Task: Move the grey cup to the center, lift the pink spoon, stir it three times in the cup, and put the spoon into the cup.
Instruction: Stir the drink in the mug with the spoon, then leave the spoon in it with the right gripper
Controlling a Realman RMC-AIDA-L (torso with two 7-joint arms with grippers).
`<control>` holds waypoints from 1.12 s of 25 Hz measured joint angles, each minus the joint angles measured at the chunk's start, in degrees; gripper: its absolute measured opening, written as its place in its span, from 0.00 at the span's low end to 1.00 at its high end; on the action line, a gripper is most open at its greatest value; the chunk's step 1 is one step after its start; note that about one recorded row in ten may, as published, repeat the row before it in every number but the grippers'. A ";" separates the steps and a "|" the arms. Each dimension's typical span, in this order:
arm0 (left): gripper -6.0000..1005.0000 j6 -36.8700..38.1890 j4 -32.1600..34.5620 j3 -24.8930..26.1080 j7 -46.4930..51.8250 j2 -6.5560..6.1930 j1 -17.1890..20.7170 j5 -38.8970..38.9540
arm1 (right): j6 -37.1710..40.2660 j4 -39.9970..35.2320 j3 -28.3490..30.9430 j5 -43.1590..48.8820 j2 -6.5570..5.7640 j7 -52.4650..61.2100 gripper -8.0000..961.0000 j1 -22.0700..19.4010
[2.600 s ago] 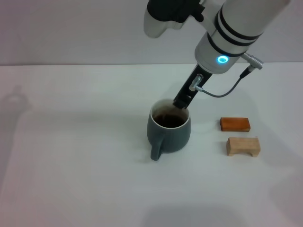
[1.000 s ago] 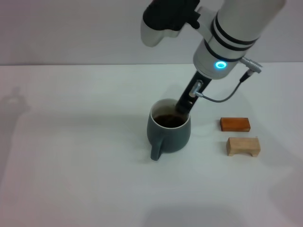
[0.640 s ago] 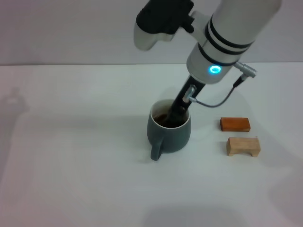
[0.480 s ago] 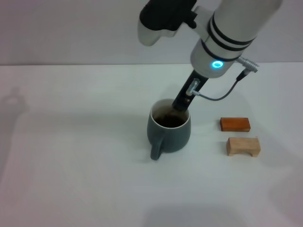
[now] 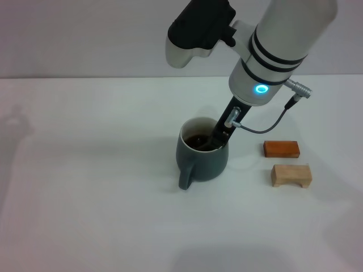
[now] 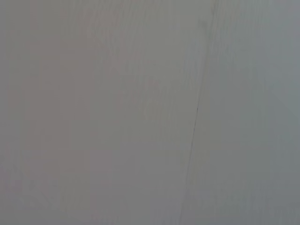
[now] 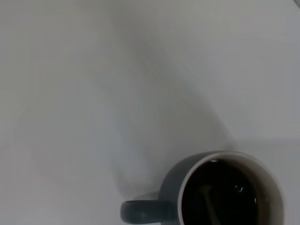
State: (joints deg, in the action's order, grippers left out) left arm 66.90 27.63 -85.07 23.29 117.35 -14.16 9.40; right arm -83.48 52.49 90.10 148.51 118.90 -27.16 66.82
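The grey cup [image 5: 199, 163] stands mid-table, its handle toward me, with dark liquid inside. My right gripper [image 5: 218, 140] reaches down at a slant from the upper right, and its dark fingers dip inside the cup's right rim. They look closed together around the pink spoon, which they hide in the head view. The right wrist view looks down on the cup [image 7: 171, 185], and a slim pale stem of the spoon [image 7: 210, 207] shows in the liquid. The left gripper is out of sight; its wrist view shows only a blank pale surface.
An orange-brown block [image 5: 281, 148] and a pale wooden block [image 5: 291, 175] lie on the white table to the right of the cup. The right arm's cable [image 5: 266, 126] loops above them.
The right gripper's tip has circled inside the cup, from the far rim to lower at the right side. The cup's handle has shifted slightly left.
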 joint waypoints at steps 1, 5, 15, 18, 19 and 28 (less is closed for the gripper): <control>0.00 0.00 0.00 0.00 0.00 0.00 0.00 0.00 | 0.00 0.00 0.00 0.00 0.00 0.00 0.16 0.00; 0.00 0.00 0.02 0.00 0.00 -0.01 0.08 0.00 | 0.89 0.25 0.27 -0.06 0.01 0.52 0.16 0.03; 0.00 0.01 0.19 0.00 0.00 -0.02 0.25 0.00 | 2.46 0.30 0.16 0.27 0.02 1.74 0.19 0.63; 0.00 0.04 0.29 0.00 0.00 -0.02 0.29 0.00 | 2.59 0.39 0.07 0.35 0.01 1.77 0.30 0.65; 0.00 0.05 0.30 0.00 0.00 -0.02 0.28 0.00 | 2.59 0.39 0.07 0.35 0.01 1.77 0.33 0.65; 0.00 0.02 0.00 0.00 -0.01 -0.02 -0.11 0.00 | 11.72 2.63 -0.49 0.60 -0.08 1.56 0.43 -1.49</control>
State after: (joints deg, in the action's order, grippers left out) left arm 66.91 27.63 -85.07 23.29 117.33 -14.27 9.40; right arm -71.76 55.12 89.61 149.11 118.82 -25.61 65.33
